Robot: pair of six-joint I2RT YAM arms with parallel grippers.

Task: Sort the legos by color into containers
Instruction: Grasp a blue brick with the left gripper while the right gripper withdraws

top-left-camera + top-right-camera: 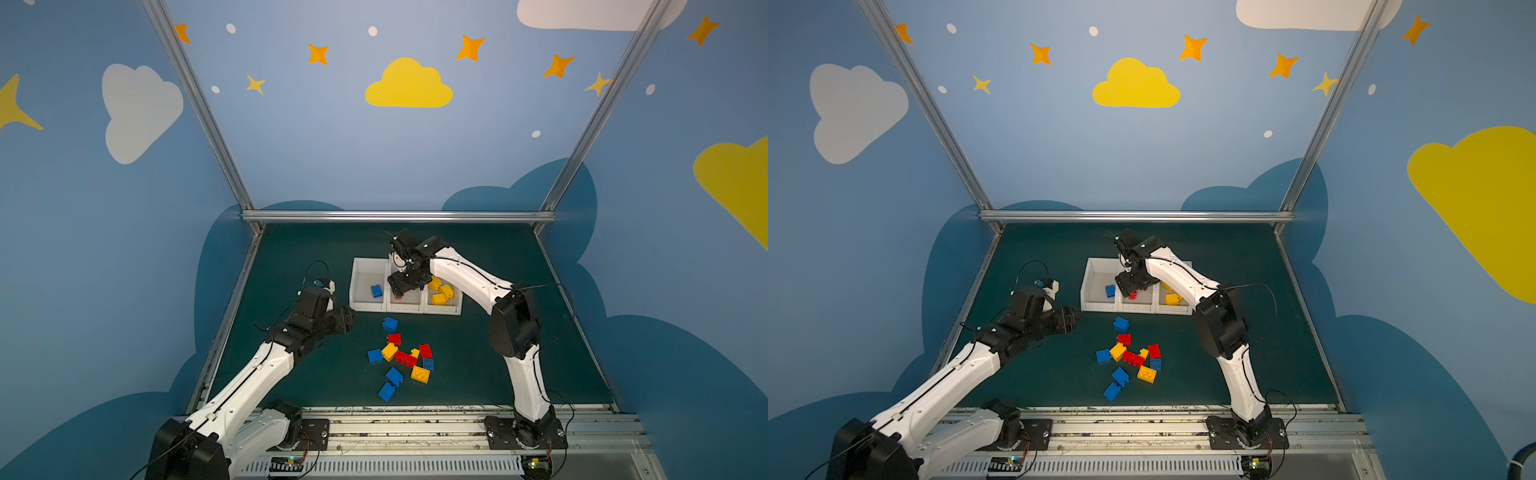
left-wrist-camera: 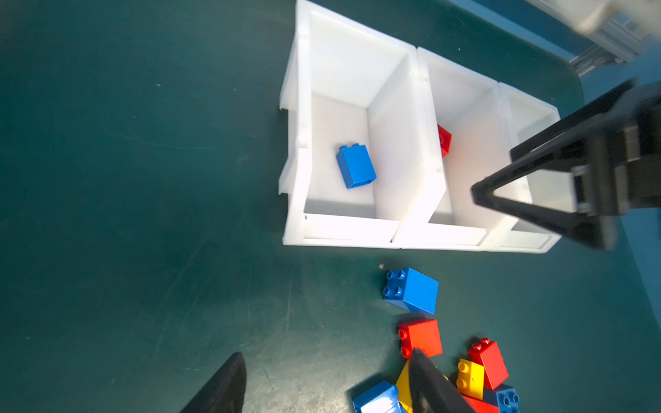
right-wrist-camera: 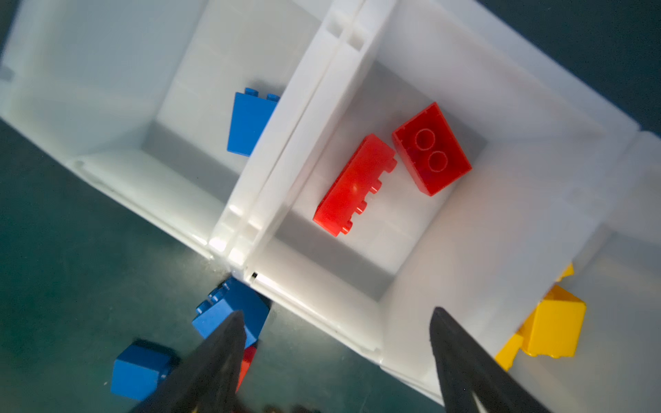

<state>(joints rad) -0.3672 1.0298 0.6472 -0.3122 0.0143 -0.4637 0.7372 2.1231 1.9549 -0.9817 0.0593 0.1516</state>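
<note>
Three joined white containers [image 1: 365, 309] stand mid-table. The left one holds a blue lego [image 1: 376, 291], also seen in the left wrist view [image 2: 356, 166]. The middle one holds two red legos [image 3: 354, 186] [image 3: 431, 150], and the right one yellow legos [image 1: 441, 293]. My right gripper [image 1: 405, 286] hangs over the middle container, open and empty [image 3: 336, 313]. Several loose red, blue and yellow legos [image 1: 405, 359] lie on the mat in front of the containers. My left gripper [image 1: 347, 320] hovers left of them, open with nothing between its fingers [image 2: 327, 354].
The dark green mat [image 1: 299, 374] is bordered by aluminium rails at the back [image 1: 395, 216] and a rail at the front [image 1: 415, 419]. A lone blue lego [image 2: 411, 289] lies nearest the containers' front lip, with a red one [image 2: 422, 338] in front of it.
</note>
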